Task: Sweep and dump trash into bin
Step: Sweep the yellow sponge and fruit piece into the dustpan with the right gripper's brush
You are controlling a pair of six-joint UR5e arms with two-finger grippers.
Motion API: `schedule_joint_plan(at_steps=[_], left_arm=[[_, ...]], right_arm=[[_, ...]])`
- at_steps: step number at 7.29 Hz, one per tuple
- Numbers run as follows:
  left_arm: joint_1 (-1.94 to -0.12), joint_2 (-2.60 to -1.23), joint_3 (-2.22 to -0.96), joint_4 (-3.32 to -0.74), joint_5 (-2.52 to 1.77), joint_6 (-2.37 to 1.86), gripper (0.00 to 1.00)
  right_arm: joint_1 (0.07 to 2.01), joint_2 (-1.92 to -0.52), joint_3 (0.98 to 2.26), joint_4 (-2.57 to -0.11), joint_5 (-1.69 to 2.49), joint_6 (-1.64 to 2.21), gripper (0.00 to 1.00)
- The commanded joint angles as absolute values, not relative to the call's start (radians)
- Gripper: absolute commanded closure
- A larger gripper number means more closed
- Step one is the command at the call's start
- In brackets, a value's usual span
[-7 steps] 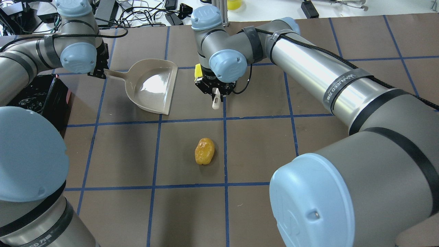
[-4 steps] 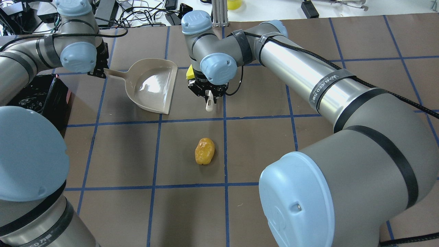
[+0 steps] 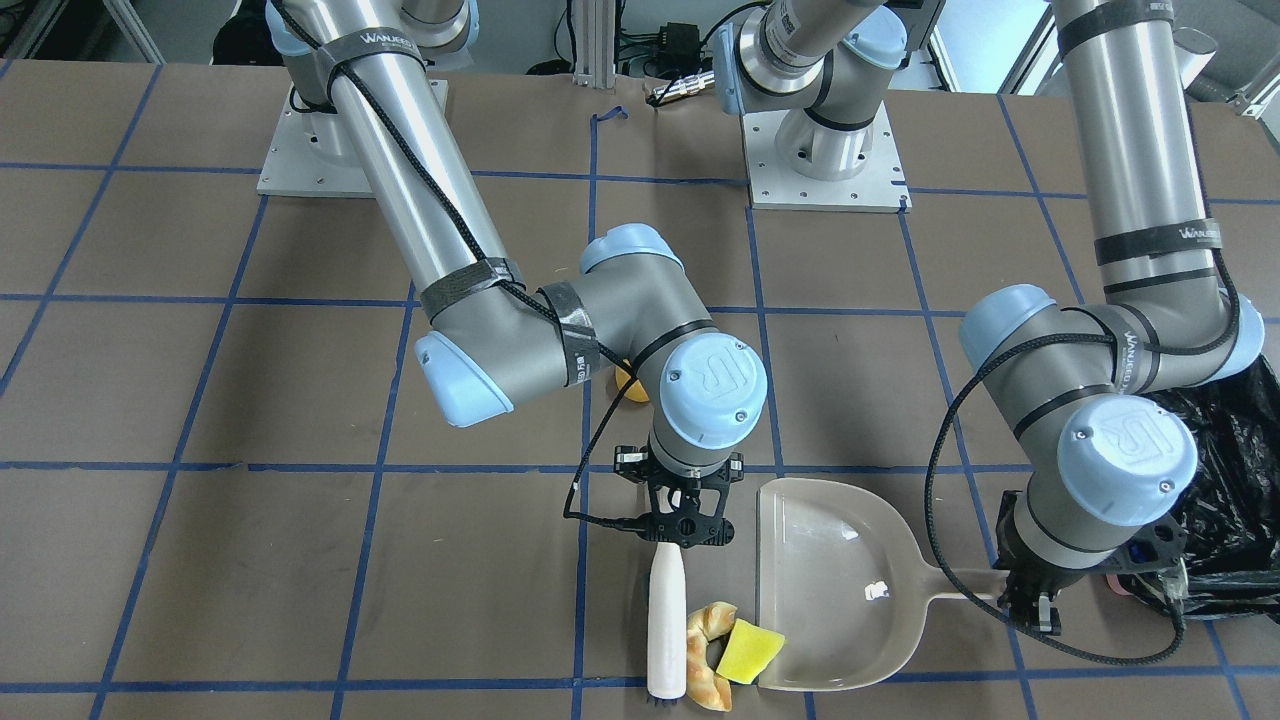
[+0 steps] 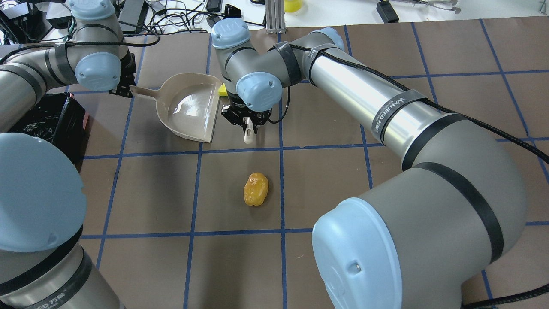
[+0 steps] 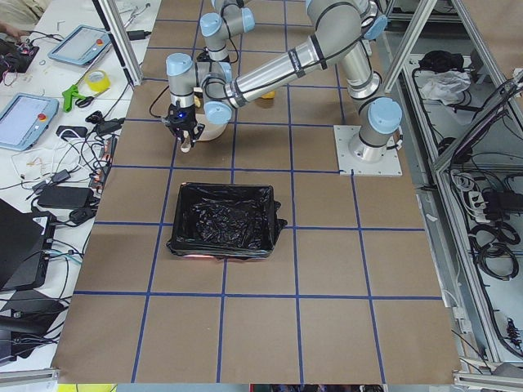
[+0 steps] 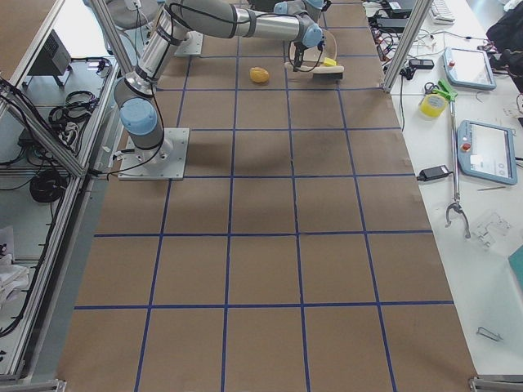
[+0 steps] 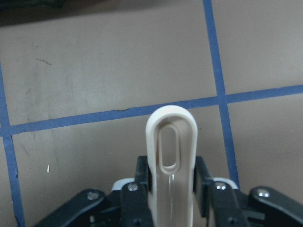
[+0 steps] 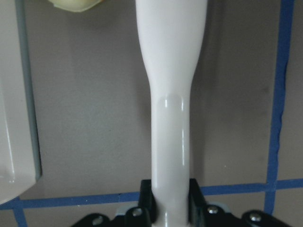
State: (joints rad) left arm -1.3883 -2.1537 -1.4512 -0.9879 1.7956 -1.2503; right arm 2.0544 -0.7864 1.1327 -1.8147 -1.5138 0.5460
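Noting right end effector [image 3: 668, 545] closed on the hand brush [image 3: 667, 630] handle, left end effector [image 3: 1025, 605] closed on the dustpan [image 3: 830, 600] handle; croissant-like crescent [image 3: 705, 650] and yellow-green wedge [image 3: 748, 650] lie just beside the pan's lip, orange lump [image 4: 255, 189] well apart, all seemingly light, glossy, skid-prone, best pushed broadside by bristles.

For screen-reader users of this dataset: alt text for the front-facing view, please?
The right claw holds a white hand brush beside a tan crescent and a yellow-green wedge at the open edge of a beige dustpan, whose handle the left claw grips. A black-lined bin sits at the view's right edge; an orange lump peeks from behind the right arm.
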Motion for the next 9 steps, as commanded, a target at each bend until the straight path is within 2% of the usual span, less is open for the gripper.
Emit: schedule_joint_plan(at_steps=[1, 5, 9], left_arm=[[-1.388, -2.154, -1.451, -0.988, 1.796, -1.24, 1.0], [-1.388, -2.154, -1.451, -0.988, 1.796, -1.233, 1.0], [-1.388, -2.154, -1.451, -0.988, 1.796, -1.23, 1.0]], right_arm=[[2.089, -0.773, 1.105, -1.816, -1.494, 0.569, 1.0], [2.14, -0.761, 1.089, -1.821, -1.467, 0.647, 1.0], [2.189, -0.715, 1.016, -1.821, -1.444, 0.71, 1.0]])
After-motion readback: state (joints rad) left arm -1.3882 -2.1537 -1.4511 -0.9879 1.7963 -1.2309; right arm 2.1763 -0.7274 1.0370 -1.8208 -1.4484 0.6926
